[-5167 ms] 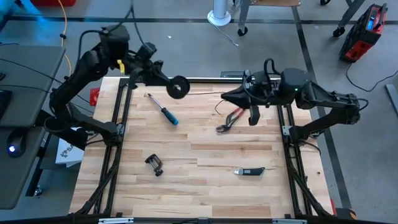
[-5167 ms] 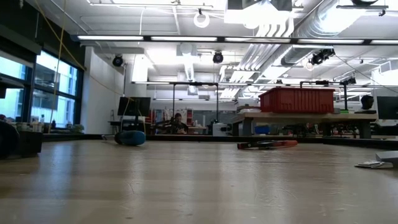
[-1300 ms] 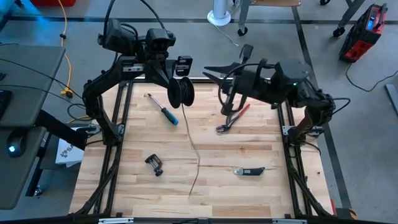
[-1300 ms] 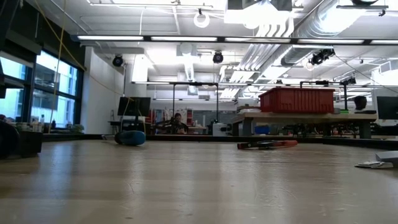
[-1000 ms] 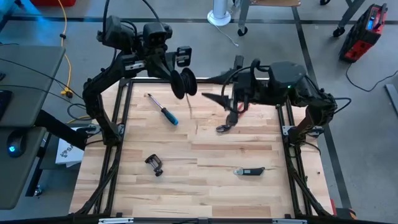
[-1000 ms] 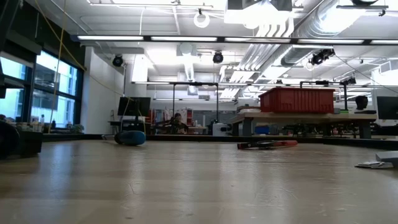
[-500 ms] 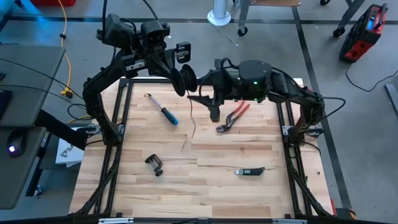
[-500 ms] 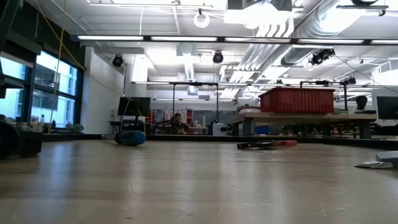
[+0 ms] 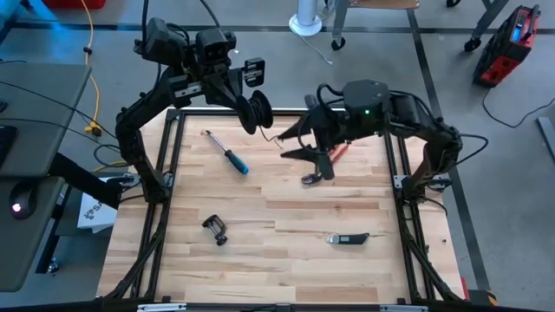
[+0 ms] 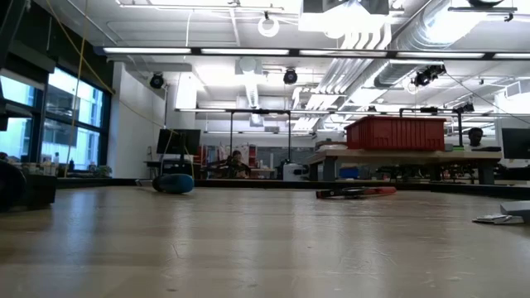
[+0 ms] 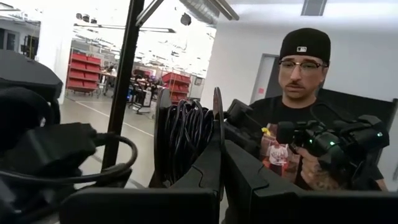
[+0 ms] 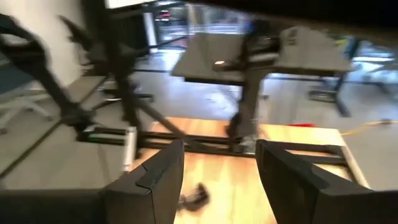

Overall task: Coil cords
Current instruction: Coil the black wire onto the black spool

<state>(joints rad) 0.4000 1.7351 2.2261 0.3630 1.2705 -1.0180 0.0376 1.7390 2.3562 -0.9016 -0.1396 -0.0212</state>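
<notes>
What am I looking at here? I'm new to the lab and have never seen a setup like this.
Two dark robot arms work over a wooden table. One picture looks straight down, one looks level across the tabletop, and two come from cameras on the arms' wrists.

The left tool is shut on a small black reel wound with thin dark cord, held up over the table's far edge; the left wrist picture shows it close up, with a person standing beyond. The right tool hangs open beside the reel, holding nothing.

On the table lie a blue-handled screwdriver, red pliers, a small black clamp and a dark pocket tool.
</notes>
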